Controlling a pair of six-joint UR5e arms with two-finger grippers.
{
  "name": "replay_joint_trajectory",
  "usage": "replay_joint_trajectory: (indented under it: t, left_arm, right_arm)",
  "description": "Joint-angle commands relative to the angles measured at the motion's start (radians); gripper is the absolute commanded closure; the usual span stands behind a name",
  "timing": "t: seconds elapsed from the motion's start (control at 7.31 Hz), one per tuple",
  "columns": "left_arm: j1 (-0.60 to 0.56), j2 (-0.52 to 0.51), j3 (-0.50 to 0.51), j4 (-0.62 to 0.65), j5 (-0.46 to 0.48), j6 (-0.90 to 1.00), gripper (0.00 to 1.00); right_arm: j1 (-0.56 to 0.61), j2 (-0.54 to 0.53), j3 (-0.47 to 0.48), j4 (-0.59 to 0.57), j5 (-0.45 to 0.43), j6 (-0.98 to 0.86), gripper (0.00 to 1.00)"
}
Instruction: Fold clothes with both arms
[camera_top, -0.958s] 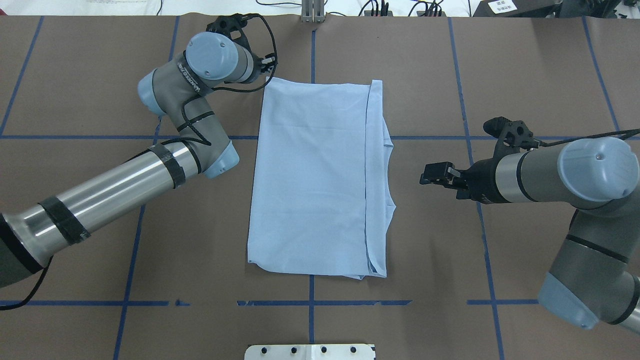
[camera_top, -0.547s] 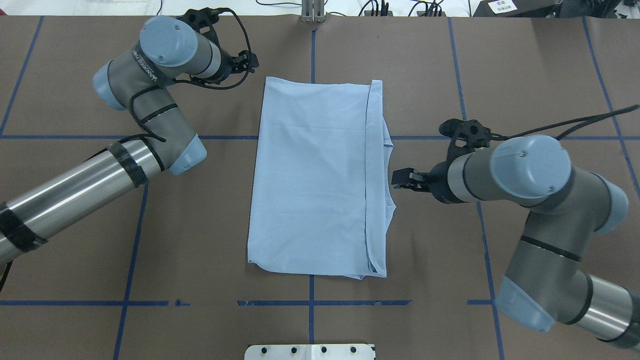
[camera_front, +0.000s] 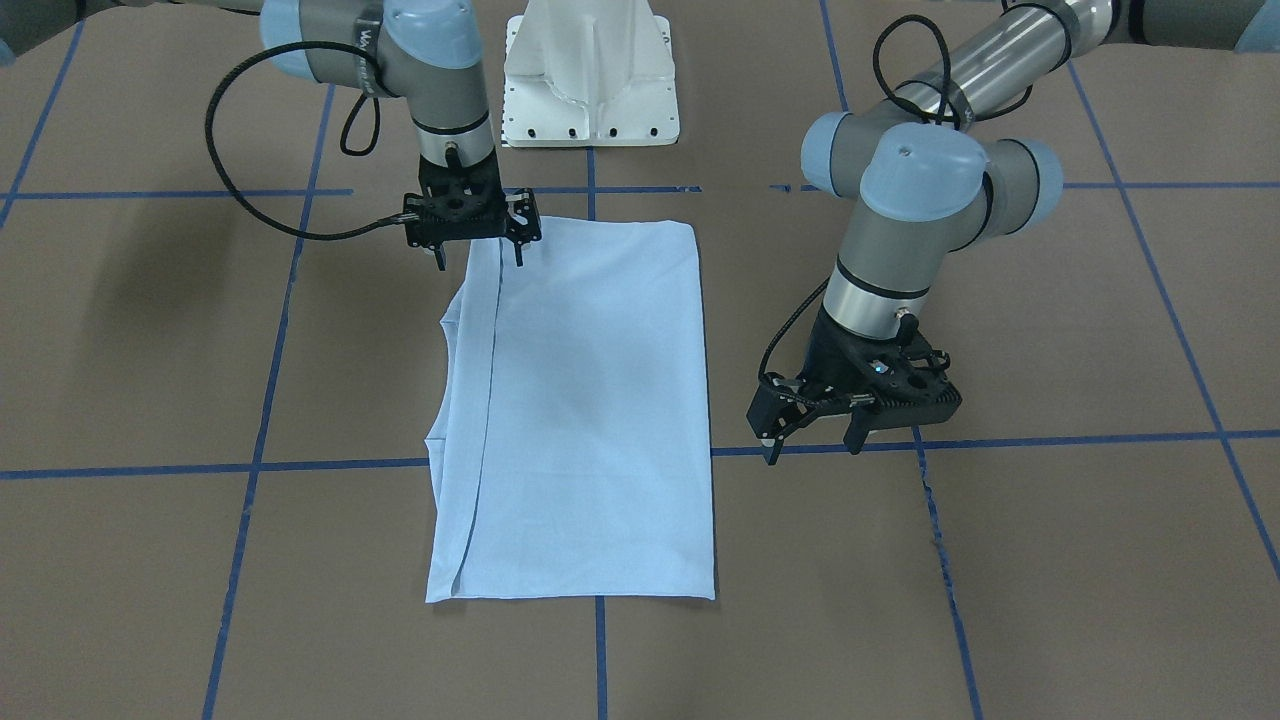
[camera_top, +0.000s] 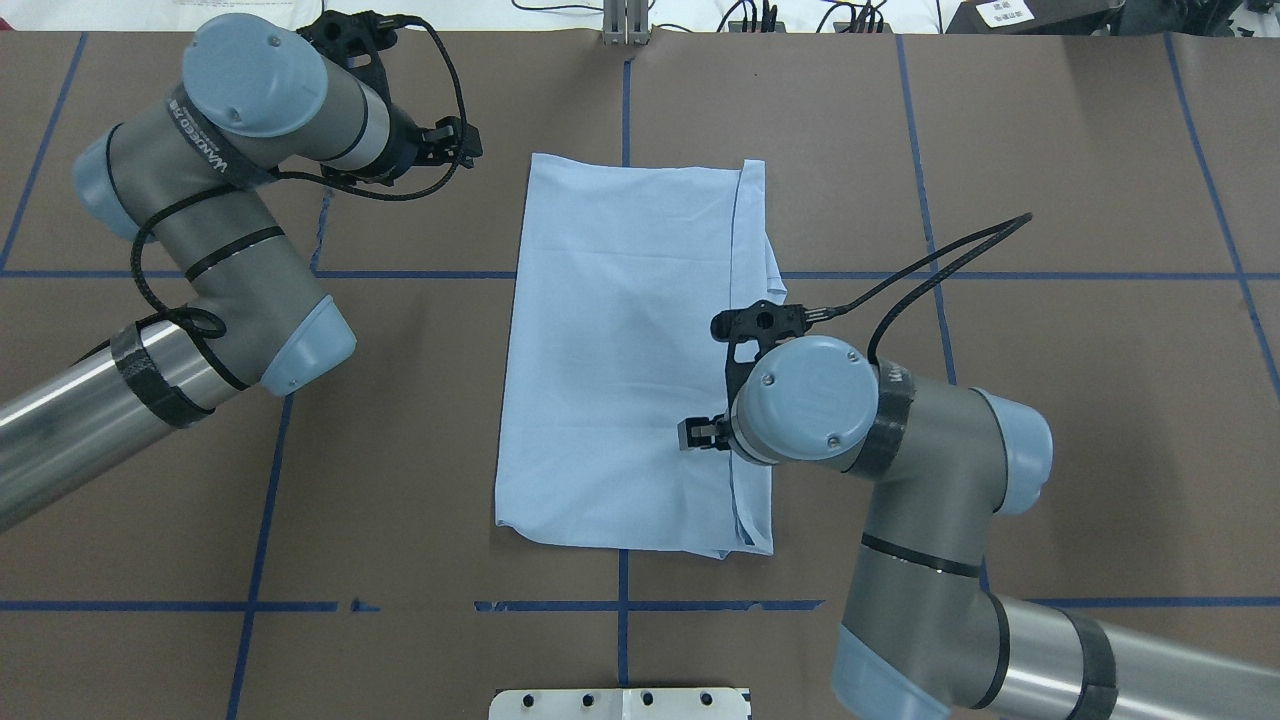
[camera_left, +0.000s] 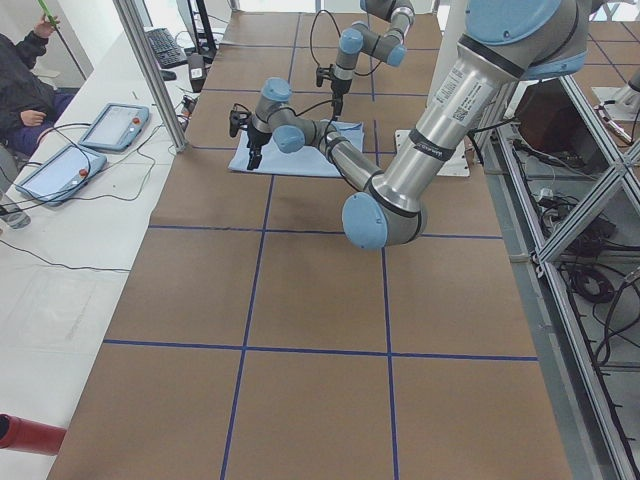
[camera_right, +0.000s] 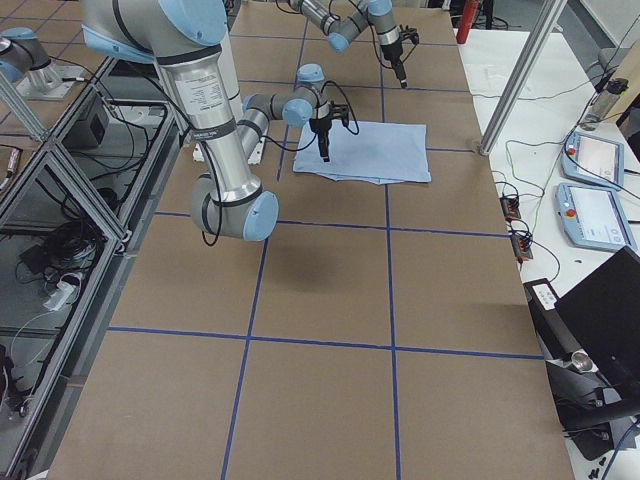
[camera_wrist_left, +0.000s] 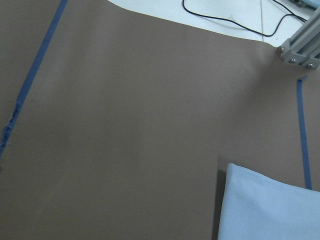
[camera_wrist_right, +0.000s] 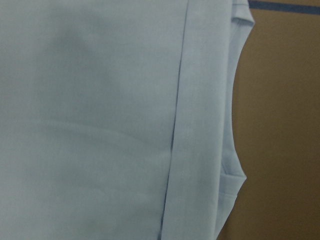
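Note:
The pale blue T-shirt (camera_top: 620, 350) lies flat on the brown table, folded lengthwise into a long rectangle, with a folded strip and sleeve edges along its right side. Collar, print and label are hidden. My left gripper (camera_top: 462, 141) is open and empty, above bare table left of the shirt's far left corner; it also shows in the front-facing view (camera_front: 815, 445). My right gripper (camera_front: 479, 258) is open and empty, pointing down over the shirt's right folded strip near the robot-side end; overhead it is mostly hidden under its wrist (camera_top: 697, 433). The right wrist view shows the strip (camera_wrist_right: 195, 130).
The white pedestal base (camera_front: 590, 90) stands at the robot's side of the table. Blue tape lines (camera_top: 260, 500) cross the brown cover. An aluminium post (camera_top: 625, 25) and cables sit at the far edge. The left wrist view shows the shirt's corner (camera_wrist_left: 265, 210).
My left arm has drawn back to the left, away from the shirt's far left corner. My right arm has swung in from the right and now hangs over the shirt's right strip.

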Motion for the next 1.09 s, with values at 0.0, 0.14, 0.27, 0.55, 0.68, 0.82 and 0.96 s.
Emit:
replay_joint_trajectory:
  t: [0.0,0.14,0.27,0.55,0.68,0.82,0.96]
  left_arm:
    - [0.006,0.011,-0.021,0.013,-0.003,0.001,0.0]
    - [0.024,0.011,-0.014,0.011,-0.001,-0.001,0.0]
    - [0.03,0.011,-0.013,0.01,-0.001,-0.002,0.0]
    - [0.032,0.019,-0.01,0.004,-0.003,-0.001,0.0]
    - [0.032,0.019,-0.01,0.002,-0.001,-0.002,0.0]
    - [0.035,0.019,-0.01,0.0,-0.003,-0.002,0.0]
    - [0.036,0.019,-0.009,0.0,-0.003,-0.001,0.0]
  right_arm:
    - [-0.07,0.014,-0.043,-0.097,0.002,-0.034,0.0]
    - [-0.073,0.017,-0.04,-0.148,0.006,-0.059,0.0]
    - [-0.083,0.011,-0.043,-0.165,0.006,-0.06,0.0]
    - [-0.085,0.014,-0.043,-0.188,0.008,-0.062,0.0]
    - [-0.085,0.012,-0.043,-0.194,0.006,-0.062,0.0]
    - [-0.087,0.006,-0.045,-0.201,0.006,-0.062,0.0]
    - [-0.085,0.008,-0.043,-0.207,0.006,-0.063,0.0]
